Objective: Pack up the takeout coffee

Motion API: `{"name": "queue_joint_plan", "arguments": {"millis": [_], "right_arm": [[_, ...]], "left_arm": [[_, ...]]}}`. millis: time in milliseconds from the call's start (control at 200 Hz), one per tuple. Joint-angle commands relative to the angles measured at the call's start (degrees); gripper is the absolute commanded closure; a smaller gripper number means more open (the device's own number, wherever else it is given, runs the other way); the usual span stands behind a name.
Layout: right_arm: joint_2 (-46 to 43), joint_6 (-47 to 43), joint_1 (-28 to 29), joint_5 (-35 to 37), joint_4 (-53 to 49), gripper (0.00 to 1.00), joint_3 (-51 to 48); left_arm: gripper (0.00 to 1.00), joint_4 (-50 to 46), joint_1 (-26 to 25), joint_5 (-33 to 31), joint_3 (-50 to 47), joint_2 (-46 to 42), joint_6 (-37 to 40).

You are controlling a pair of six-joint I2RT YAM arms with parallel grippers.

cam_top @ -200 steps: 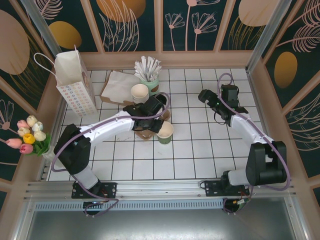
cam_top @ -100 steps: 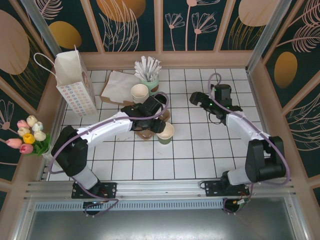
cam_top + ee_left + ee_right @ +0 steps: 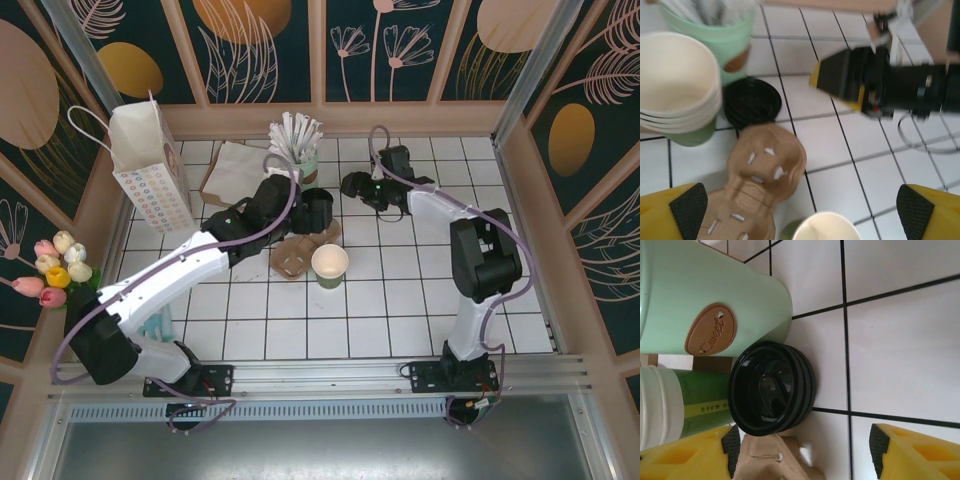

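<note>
Coffee cup, one dark green paper cup with a cream inside and no lid on it, stands upright near the middle of the white tiled desk. It is just right of the single brown two-hole carrier. In the left wrist view the picture edge cuts off all but its rim. Above them the left pincer hangs released, fingers spread wide, grasping nothing. Farther back a stack of black lids lies on the tiles, beside a stack of cream cups whose count is hard to read. The right pincer is unclenched, jaws apart, with the lids just beyond its fingertips. Behind stands one mint holder of blurred straws, and at the far left one white bag.
</note>
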Motion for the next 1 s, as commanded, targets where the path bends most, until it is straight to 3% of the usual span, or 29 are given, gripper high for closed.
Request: {"name": "queue_joint_plan", "arguments": {"millis": [0, 90, 175, 270, 560, 991], "right_arm": [[3.2, 4.9, 2.4, 2.9, -3.1, 0.33, 4.6], [6.5, 3.8, 3.7, 4.1, -6.2, 0.39, 8.7], [8.4, 3.5, 4.9, 7.9, -7.9, 0.39, 10.9], [10.1, 3.8, 5.5, 7.9, -8.8, 0.40, 12.4], [15.0, 1.2, 7.6, 10.1, -11.5, 0.42, 17.3], [17.7, -2.6, 7.9, 11.4, -12.8, 0.66, 20.4]], "left_arm": [[0.02, 2.3, 0.3, -15.7, -2.0, -3.3, -12.5], [0.01, 1.7, 0.6, -28.6, -7.0, -5.9, -23.1], [0.01, 6.8, 1.7, -33.0, -12.9, -9.1, -28.2], [0.01, 13.2, 3.3, -31.9, -18.0, -11.9, -27.9], [0.01, 12.8, 5.9, -29.8, -20.8, -12.1, -29.3], [0.01, 14.3, 6.7, -26.2, -20.5, -9.2, -27.0]]}}
